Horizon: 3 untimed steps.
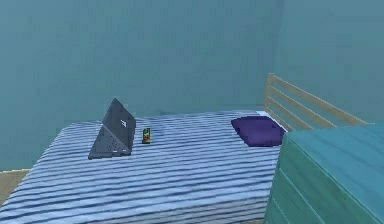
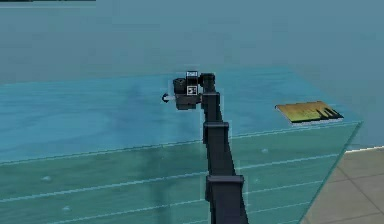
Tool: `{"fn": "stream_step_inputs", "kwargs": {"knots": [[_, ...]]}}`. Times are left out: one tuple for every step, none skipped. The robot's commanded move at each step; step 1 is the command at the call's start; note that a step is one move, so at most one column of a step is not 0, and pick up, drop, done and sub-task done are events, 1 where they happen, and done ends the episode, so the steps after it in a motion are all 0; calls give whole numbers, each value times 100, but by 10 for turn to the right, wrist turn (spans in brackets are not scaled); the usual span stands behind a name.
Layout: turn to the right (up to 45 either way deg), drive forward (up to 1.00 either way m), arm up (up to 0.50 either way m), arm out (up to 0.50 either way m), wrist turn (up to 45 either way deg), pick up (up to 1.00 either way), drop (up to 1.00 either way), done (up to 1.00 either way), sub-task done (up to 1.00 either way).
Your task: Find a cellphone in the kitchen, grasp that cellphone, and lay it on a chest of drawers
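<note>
The arm (image 2: pixel 218 150) reached straight out over the chest of drawers (image 2: pixel 80 120), with the gripper (image 2: pixel 178 93) near the top's middle. Its grip and load I could not tell.

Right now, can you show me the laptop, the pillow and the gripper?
laptop (image 1: pixel 114 130): forward view, middle of its raised lid.
pillow (image 1: pixel 258 130): forward view, middle of its purple top.
gripper (image 2: pixel 168 96): arm side view, midway between its fingertips.
</note>
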Motion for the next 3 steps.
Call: {"fn": "stream_step_inputs", "kwargs": {"knots": [[0,0,10,0,0,0,0,0,0],[0,0,0,-8,0,0,0,0,0],[0,0,0,0,0,0,0,100,0]]}}
